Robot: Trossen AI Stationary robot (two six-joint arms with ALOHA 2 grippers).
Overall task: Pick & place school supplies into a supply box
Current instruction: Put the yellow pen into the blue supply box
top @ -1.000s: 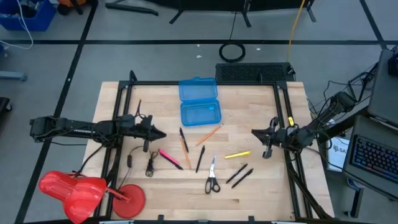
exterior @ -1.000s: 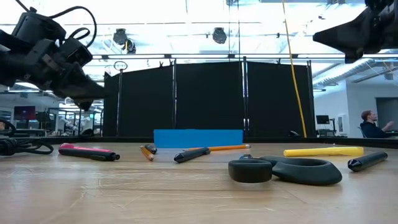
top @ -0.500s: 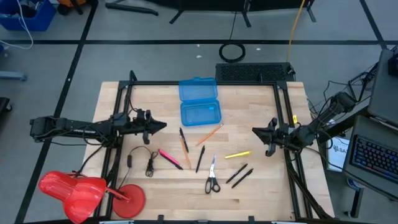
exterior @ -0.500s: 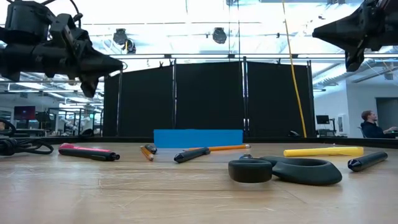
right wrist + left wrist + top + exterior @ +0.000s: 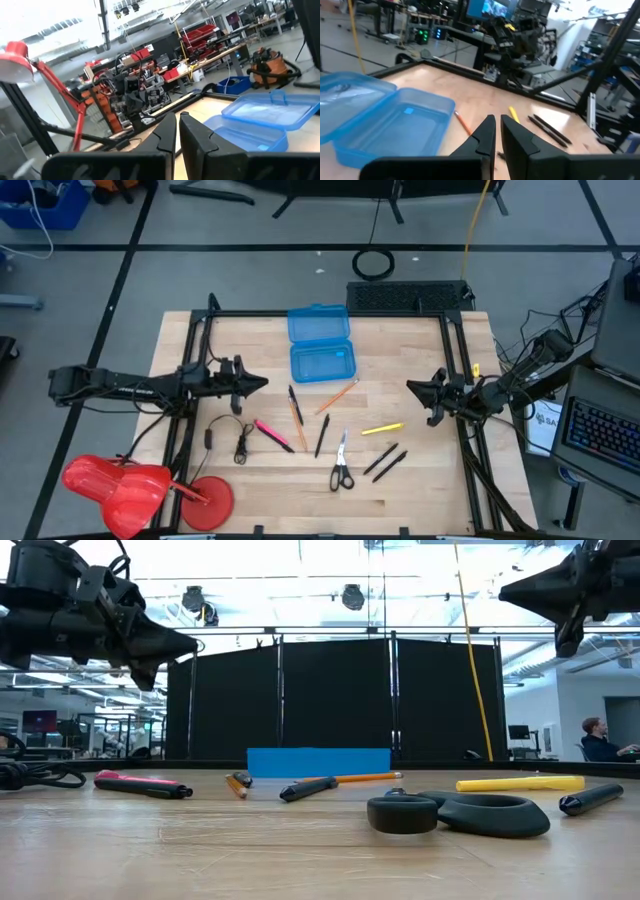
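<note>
Both arms are dark, nearly black, built of slim tube-like links joined by bulkier blocky joints. Loose black cables loop along each arm and hang off the wrists. The left gripper (image 5: 262,383) ends in two long, tapering, matte black fingers (image 5: 482,137) with flat inner faces, fixed to a broad black crossbar. The right gripper (image 5: 411,389) has the same pointed pair of fingers (image 5: 196,137). A small yellow mark shows near the right arm's wrist.
</note>
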